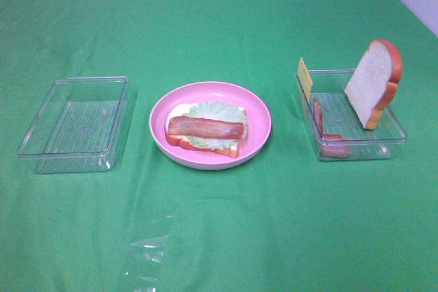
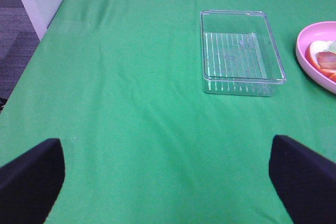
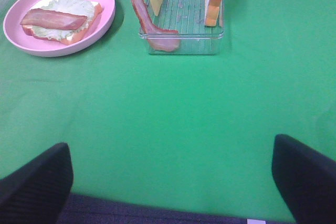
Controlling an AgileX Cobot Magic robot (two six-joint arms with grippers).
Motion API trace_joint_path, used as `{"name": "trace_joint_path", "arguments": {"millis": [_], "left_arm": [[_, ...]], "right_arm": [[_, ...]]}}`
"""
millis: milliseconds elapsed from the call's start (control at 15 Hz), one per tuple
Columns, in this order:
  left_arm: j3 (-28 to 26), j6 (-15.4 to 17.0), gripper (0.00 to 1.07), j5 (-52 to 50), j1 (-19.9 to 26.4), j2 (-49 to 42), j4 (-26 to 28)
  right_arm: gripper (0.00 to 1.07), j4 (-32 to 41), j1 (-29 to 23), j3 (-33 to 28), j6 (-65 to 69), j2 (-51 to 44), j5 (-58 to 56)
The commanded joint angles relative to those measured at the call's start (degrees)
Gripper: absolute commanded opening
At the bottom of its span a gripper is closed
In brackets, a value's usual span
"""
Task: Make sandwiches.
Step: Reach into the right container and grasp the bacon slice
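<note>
Open sandwich (image 1: 205,131) on the pink plate (image 1: 261,115).
One bacon strip (image 1: 205,127) over lettuce (image 1: 217,110) on bread (image 1: 229,149); left tool (image 2: 168,182) and right tool (image 3: 170,182) both spread, empty.

plate (image 2: 303,38): cut off by the left wrist view's edge.
left fingers (image 2: 31,182), right fingers (image 3: 37,182): only dark tips show, rest cropped.
bread slice (image 1: 229,150): mostly hidden under lettuce (image 1: 215,111).
</note>
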State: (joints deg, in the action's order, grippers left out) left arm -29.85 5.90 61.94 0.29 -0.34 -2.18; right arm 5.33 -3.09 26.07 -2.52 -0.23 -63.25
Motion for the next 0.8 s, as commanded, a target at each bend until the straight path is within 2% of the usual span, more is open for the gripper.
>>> {"name": "trace_joint_path", "arguments": {"millis": [67, 800], "left_arm": [[0.11, -0.34, 1.0, -0.11, 0.06, -1.15, 0.57], [0.11, -0.34, 1.0, -0.11, 0.06, -0.74, 0.8]], "right_arm": [[0.99, 0.4, 0.34, -0.23, 0.0, -1.09, 0.46], [0.99, 0.34, 0.34, -0.23, 0.0, -1.09, 0.46]]}}
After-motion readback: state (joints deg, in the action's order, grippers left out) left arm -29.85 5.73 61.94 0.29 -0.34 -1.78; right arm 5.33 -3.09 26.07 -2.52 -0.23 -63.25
